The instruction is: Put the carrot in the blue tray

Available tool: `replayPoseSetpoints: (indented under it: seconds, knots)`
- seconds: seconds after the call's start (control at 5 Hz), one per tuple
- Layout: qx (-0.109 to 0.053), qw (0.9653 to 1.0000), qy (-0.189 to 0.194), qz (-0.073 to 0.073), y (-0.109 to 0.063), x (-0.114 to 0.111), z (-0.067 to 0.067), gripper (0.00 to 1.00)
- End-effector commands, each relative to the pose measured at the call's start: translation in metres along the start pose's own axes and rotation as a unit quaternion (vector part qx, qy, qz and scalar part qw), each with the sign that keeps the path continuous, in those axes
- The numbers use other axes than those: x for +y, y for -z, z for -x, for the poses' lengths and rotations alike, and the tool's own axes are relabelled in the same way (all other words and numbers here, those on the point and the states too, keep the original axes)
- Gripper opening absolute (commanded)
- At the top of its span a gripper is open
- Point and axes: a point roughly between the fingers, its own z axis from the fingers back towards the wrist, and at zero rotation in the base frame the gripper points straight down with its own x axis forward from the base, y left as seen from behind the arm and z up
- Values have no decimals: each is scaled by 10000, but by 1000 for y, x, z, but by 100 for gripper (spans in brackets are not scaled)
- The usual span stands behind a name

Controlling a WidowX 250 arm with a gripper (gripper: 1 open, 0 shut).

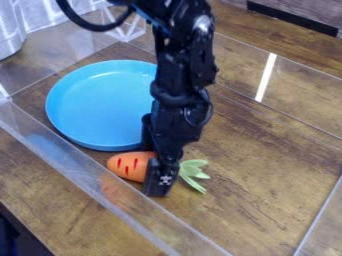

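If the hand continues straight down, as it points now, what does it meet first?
Most likely the carrot: the open hand hangs right over its leafy end, beside the blue tray. Depth is unclear, so one finger may reach the wooden table first.

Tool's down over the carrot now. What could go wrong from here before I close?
1. The tool sits open over the leafy end of the carrot, not its middle, so closing may pinch off-centre and squirt it away.
2. The carrot lies close to the blue tray rim; a nudge could roll it against or under the rim.
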Motion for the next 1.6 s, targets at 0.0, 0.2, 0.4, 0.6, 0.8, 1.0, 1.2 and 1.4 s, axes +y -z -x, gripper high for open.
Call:
replayPoseSetpoints:
  seconds: [0.0, 0.2, 0.4, 0.6, 0.8, 1.0, 1.2, 1.4]
  knots:
    - [-84, 9999, -113, -43, -4, 7, 1, 100]
    - [-74, 9999, -137, -17, -3, 9, 0, 100]
    - [-67, 9998, -164, 11, -3, 11, 0, 100]
    - [-59, 9998, -192, 40, -3, 12, 0, 100]
    - [-53, 9997, -216, 72, -2, 14, 0, 100]
    - [-54, 9996, -238, 104, -2, 15, 0, 100]
    - [-60, 9996, -254, 131, -2, 16, -1, 100]
    - [-72, 9995, -269, 153, -1, 17, -2, 100]
